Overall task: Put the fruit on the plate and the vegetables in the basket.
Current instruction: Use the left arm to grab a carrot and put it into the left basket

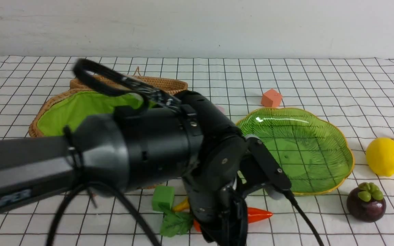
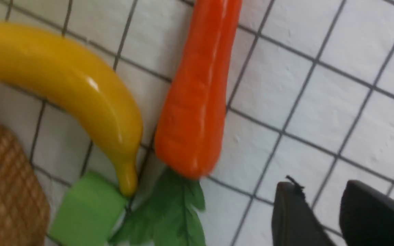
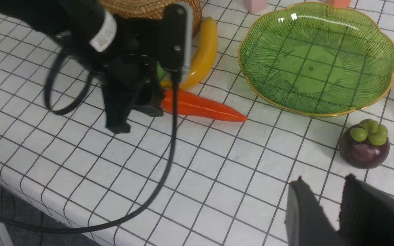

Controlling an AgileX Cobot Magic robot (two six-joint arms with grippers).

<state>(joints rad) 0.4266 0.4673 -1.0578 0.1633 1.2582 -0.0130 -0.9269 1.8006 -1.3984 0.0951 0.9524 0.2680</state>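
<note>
Hovering low over the cloth, the left gripper has its black fingers a narrow way apart with nothing between them, just beside the orange toy carrot with green leaves. That carrot lies left of the wide translucent green glass plate with its gold scalloped rim, on the robot's side, its tip pointing toward the rim but apart from it. The curved yellow toy banana lies between the plate and the brown woven wicker basket with green lining, its end against a small green cube. Right of the plate sit the round yellow lemon and, closer to the robot, the dark purple mangosteen with green cap; both are clear of the rim. The right gripper hangs near the mangosteen, narrowly parted and empty. From the plate toward the robot, bare black-checked white cloth runs to the table's front edge. Pale lettering on the left arm is too blurred to read.
</note>
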